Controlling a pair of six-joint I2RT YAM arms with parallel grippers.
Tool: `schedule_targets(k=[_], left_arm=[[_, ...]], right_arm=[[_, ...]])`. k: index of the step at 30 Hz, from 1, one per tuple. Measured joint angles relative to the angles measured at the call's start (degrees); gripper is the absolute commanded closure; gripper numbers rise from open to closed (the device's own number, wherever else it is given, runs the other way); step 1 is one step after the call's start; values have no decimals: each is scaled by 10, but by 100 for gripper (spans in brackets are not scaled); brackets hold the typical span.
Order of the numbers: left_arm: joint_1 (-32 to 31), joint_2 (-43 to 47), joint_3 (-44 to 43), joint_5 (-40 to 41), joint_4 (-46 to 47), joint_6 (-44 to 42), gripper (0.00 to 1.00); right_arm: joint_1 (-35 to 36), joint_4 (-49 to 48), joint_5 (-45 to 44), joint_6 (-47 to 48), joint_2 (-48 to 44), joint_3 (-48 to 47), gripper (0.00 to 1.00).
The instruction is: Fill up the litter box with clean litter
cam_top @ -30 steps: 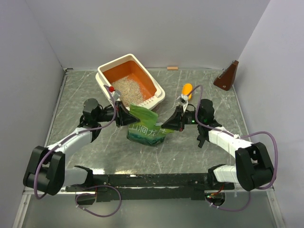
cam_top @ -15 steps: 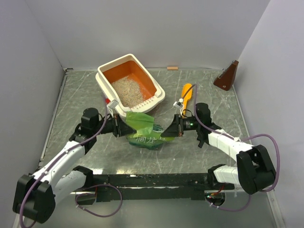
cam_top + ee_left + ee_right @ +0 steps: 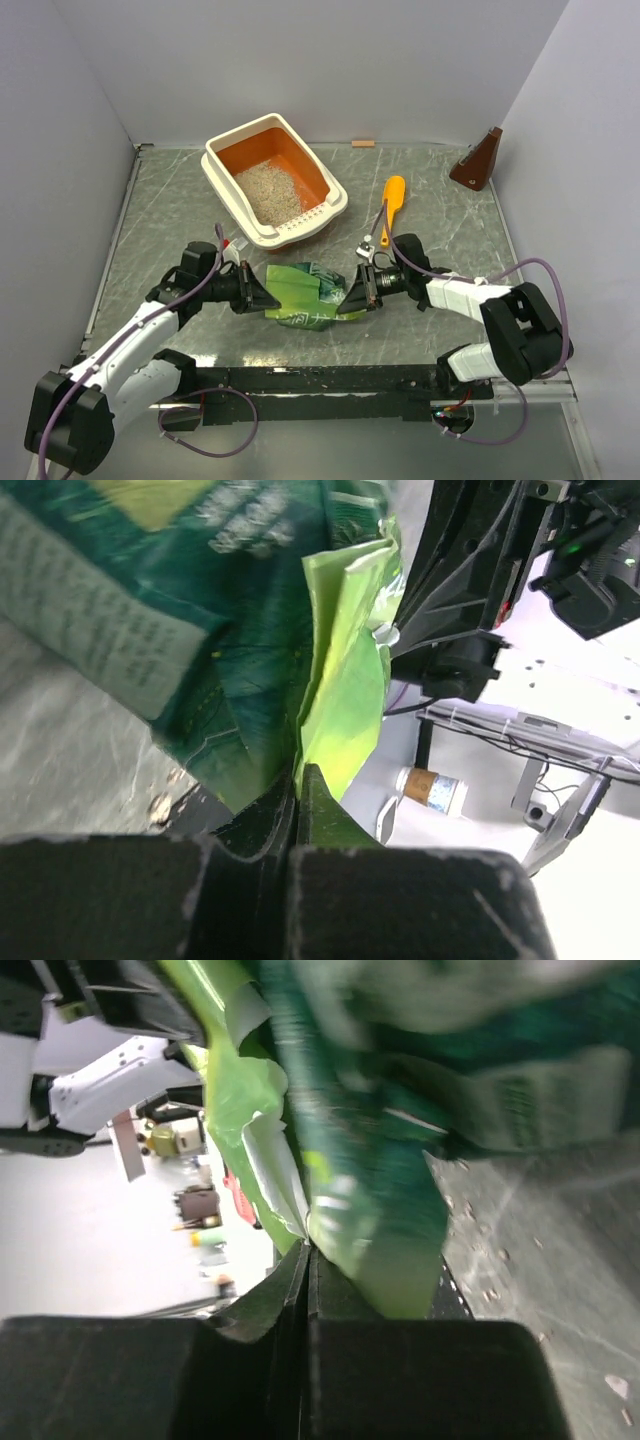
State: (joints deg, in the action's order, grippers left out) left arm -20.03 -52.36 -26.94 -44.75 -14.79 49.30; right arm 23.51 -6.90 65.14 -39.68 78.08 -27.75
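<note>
The litter box (image 3: 222,186), cream rim and orange walls, stands at the back left of the table. Clean litter (image 3: 270,192) lies in a pale heap at its near end. In front of it, clear of the box, a crinkled green bag (image 3: 305,296) is held low over the table between both grippers. My left gripper (image 3: 268,298) is shut on the bag's left edge, and my right gripper (image 3: 346,301) is shut on its right edge. The left wrist view shows the left gripper (image 3: 300,772) pinching the bag's (image 3: 200,630) light green fold. The right gripper (image 3: 308,1252) clamps the bag (image 3: 400,1160) the same way.
A yellow-orange scoop (image 3: 393,199) lies right of the litter box. A brown wedge-shaped object (image 3: 478,162) stands at the back right, and a small wooden piece (image 3: 363,143) lies by the back wall. Stray grains (image 3: 480,1260) dot the table under the bag.
Both grippers have carried the bag down and toward the near edge, away from the litter box's rim. The bag now hangs lower and flatter between them.
</note>
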Motion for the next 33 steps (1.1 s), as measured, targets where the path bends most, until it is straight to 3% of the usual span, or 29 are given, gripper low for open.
schedule_targets(k=[2,6,10,14,20,28,33], left_arm=[[0,-8,-11,10,-33,-7,99],[6,-17,-14,30,-75,-21,99],[9,-19,-17,39,-89,-28,99],[12,-19,-17,46,-104,-34,99],[13,-19,-17,50,-105,-37,99],[13,-12,-17,52,-108,-42,99],[13,-12,-17,52,-108,-45,99]], right_arm=[[-2,6,-9,-8,11,5,61],[-11,88,-63,20,0,-10,52],[-11,194,-135,81,-48,-79,49],[14,286,-237,165,-95,-214,49],[173,353,-364,284,-104,-330,47],[382,414,-495,415,-97,-334,46],[495,404,-585,471,-96,-329,40]])
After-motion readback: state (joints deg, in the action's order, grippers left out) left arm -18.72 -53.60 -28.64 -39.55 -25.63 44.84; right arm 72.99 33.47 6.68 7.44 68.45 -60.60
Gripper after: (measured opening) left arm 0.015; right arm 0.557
